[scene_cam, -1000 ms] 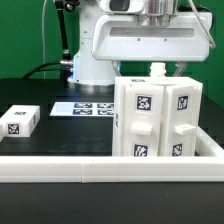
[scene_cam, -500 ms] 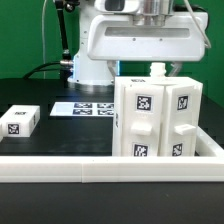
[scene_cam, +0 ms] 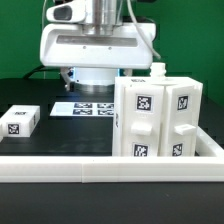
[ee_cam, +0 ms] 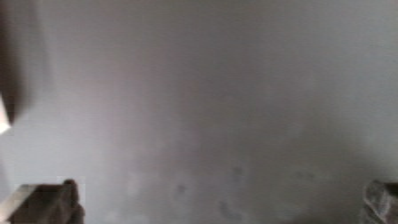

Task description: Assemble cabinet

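White cabinet (scene_cam: 155,118): upright box, square black-and-white tags (scene_cam: 141,101) on both near faces, small knob (scene_cam: 158,70) on top | on black counter (scene_cam: 40,92), exterior view's right, behind white rail (scene_cam: 60,168) | marker board (scene_cam: 85,107) beside it, exterior view's left | tagged block (scene_cam: 20,121) well apart, far left | tool (ee_cam: 214,200) spread, fingertips (ee_cam: 45,203) wide apart

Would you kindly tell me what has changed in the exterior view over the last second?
The robot arm's wide white wrist housing moved from above the large white plastic cabinet toward the exterior view's left. Nothing was visibly taken hold of or let go. The cabinet, the small white tagged block and the marker board stayed put.
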Controlling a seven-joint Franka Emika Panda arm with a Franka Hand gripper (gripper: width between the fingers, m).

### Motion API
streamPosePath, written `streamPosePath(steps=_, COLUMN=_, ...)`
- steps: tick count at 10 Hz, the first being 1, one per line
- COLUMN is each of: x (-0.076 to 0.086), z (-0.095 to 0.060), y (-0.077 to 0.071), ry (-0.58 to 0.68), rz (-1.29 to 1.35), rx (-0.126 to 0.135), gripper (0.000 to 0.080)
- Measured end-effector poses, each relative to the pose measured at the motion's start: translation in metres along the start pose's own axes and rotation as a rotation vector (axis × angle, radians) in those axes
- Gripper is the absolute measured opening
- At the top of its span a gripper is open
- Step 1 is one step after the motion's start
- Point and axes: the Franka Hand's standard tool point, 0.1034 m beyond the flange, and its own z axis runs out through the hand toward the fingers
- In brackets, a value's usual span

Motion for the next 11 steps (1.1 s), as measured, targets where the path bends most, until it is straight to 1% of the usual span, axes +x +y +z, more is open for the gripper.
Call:
streamPosePath(steps=1, x=-0.007, z=0.003, y=0.020, ry=-0.004, rz=0.001, rx=-0.008, gripper=0.0797)
streamPosePath(steps=3, x=-0.005, z=0.002, y=0.029, ry=-0.001, rz=0.001, rx=-0.010, gripper=0.0797)
streamPosePath(steps=5, x=-0.007, z=0.002, y=0.044, ry=-0.003, rz=0.000, rx=-0.016, gripper=0.0797)
streamPosePath(steps=6, x=-0.010, z=0.004, y=0.057, ry=0.001, rz=-0.035, rx=-0.022, gripper=0.0797)
streamPosePath(steps=8, x=-0.020, z=0.014, y=0.087, ry=-0.004, rz=-0.077, rx=-0.035, gripper=0.0797)
streamPosePath(steps=10, x=-0.031, z=0.020, y=0.110, ry=-0.017, rz=-0.097, rx=-0.041, gripper=0.0797)
streamPosePath(steps=11, x=-0.034, z=0.022, y=0.118, ry=-0.022, rz=-0.098, rx=-0.042, gripper=0.0797)
